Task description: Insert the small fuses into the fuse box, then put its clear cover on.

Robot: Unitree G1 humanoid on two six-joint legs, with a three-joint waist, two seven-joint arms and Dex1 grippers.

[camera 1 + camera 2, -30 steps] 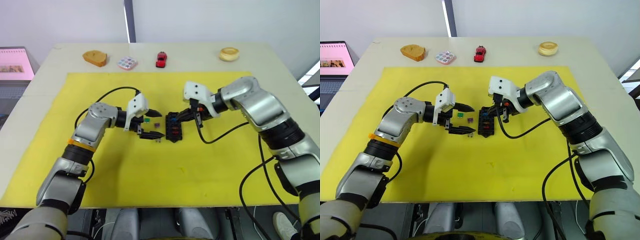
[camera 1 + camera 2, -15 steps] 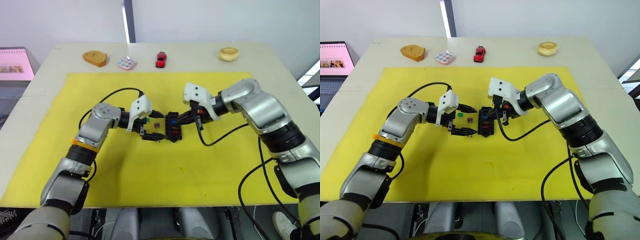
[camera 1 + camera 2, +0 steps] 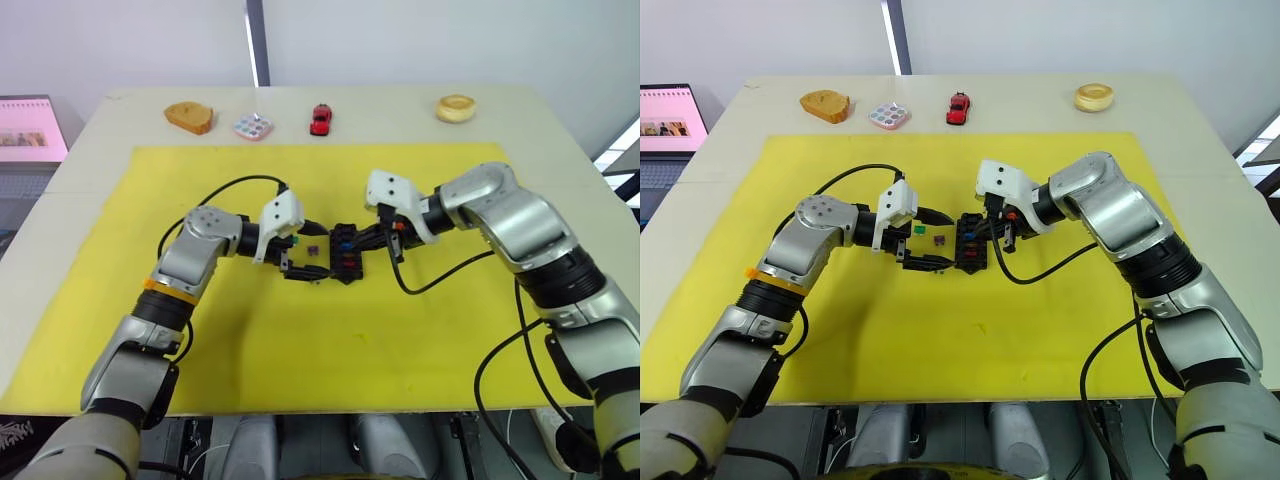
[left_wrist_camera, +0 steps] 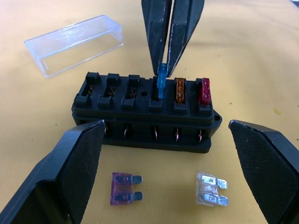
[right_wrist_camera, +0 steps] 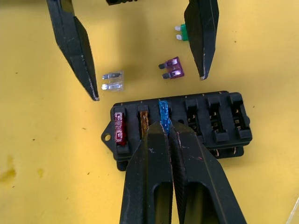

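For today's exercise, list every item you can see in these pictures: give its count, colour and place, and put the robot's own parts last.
fuse box: one, black, mid-mat.
seated fuses: red, brown, in the fuse box.
blue fuse: one, partly in a slot.
loose fuses: purple, clear grey, green, on the mat.
clear cover: one, on the mat beyond the box.
yellow mat: one, on table.
Table's far edge: bread piece, multicoloured tile, red toy car, round tan piece.
laptop: pink screen, left.
left gripper: open.
right gripper: shut on the blue fuse.

Lighting over my arms is bright and even; shadows are soft. My near fingers (image 4: 70, 177) appear slightly blurred.
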